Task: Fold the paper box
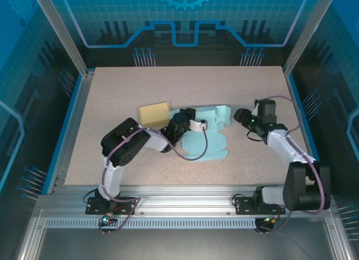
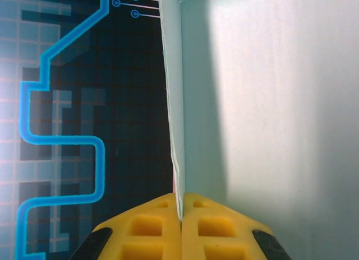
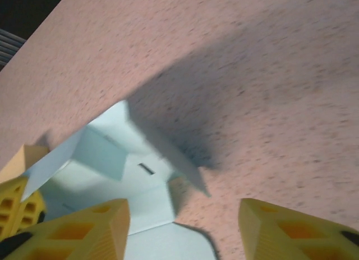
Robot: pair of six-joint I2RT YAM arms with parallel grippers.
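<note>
Pale-blue paper box (image 1: 210, 145) edge clamped in left jaws; right jaws apart over table (image 3: 280, 75)

The paper box (image 1: 205, 139) lies spread about the middle of the table (image 1: 112, 92), a little toward the right edge. A flat slab (image 1: 154, 112) sits just beside the box's far-left corner, on the side toward the table's left edge. The 2 arms reach in from the near edge. The left gripper (image 1: 203, 124) (image 2: 180, 215) is over the box's far-left part, a raised wall of the box between its 2 fingers. The right gripper (image 1: 236, 115) (image 3: 185, 226) is just off the box's far-right corner, between box and right edge, over bare table.
</note>
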